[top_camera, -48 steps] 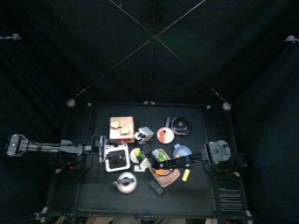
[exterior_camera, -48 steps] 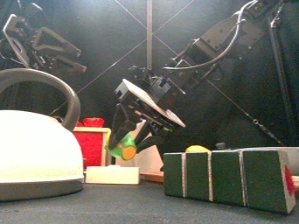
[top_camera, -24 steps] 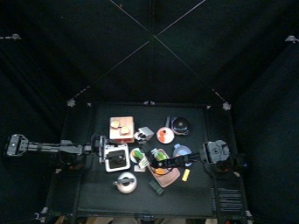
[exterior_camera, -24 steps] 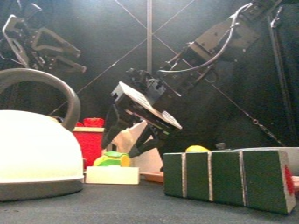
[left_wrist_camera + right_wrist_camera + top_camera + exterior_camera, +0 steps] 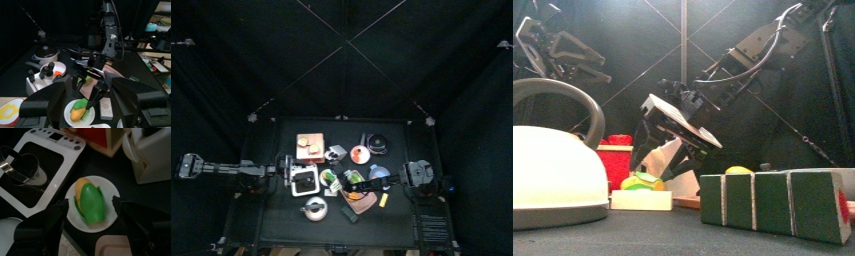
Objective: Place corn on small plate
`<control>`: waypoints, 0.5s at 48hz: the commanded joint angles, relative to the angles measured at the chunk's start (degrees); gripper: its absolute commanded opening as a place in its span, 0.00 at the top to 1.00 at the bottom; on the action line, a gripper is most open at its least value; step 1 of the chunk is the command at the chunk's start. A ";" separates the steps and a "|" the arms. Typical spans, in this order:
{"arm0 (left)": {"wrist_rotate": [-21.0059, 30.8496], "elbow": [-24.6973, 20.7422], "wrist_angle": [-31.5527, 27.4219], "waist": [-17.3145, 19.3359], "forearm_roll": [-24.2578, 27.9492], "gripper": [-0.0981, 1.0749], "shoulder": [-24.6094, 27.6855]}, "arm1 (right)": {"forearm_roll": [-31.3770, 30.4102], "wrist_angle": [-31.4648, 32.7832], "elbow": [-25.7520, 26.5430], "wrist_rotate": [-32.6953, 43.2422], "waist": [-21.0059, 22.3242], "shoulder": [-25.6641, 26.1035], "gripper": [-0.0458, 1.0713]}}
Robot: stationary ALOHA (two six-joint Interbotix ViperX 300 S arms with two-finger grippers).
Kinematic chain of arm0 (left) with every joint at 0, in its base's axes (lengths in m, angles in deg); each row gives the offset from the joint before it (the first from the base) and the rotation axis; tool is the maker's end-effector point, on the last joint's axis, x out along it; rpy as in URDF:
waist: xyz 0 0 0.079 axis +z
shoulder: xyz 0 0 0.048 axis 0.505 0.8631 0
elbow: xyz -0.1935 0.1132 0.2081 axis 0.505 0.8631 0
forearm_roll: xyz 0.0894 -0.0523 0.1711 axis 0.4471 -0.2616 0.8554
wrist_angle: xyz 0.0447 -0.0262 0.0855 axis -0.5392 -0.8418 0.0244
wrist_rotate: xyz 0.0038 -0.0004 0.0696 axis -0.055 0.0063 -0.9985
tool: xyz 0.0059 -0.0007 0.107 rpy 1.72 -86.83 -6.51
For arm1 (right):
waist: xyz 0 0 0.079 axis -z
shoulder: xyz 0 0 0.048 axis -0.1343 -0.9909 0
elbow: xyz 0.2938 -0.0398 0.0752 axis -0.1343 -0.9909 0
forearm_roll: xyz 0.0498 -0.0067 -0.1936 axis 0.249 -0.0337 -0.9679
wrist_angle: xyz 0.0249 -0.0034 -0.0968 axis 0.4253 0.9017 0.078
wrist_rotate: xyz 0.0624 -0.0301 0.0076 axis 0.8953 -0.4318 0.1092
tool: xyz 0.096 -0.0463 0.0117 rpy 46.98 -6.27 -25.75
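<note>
The corn point(image 5: 88, 202), yellow with a green husk, lies on the small white plate point(image 5: 109, 190). My right gripper point(image 5: 89, 208) hangs just above it, with the jaws open on either side of the cob and not touching it. In the front view the corn point(image 5: 640, 182) lies low beneath the right gripper point(image 5: 671, 162). In the left wrist view the corn point(image 5: 80, 108) and plate point(image 5: 69, 117) sit close in front of my left gripper point(image 5: 90, 86), which is open and empty. From above, the corn point(image 5: 330, 178) is at the table's middle.
A white stove with a dark top point(image 5: 41, 164) lies right beside the plate. A large white kettle point(image 5: 553, 165) and green blocks point(image 5: 774, 205) stand at the front edge. A red box point(image 5: 617, 160), a red-and-white bowl point(image 5: 361, 154) and a blue bowl point(image 5: 380, 174) crowd the table.
A second ago the corn was held tilted above the plate in the right gripper. It has come down onto the plate and the jaws have let go of it.
</note>
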 commanded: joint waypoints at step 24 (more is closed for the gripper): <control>0.00 -0.70 0.18 0.09 0.09 0.14 0.00 | 2.11 0.00 0.70 -0.09 0.26 1.85 0.07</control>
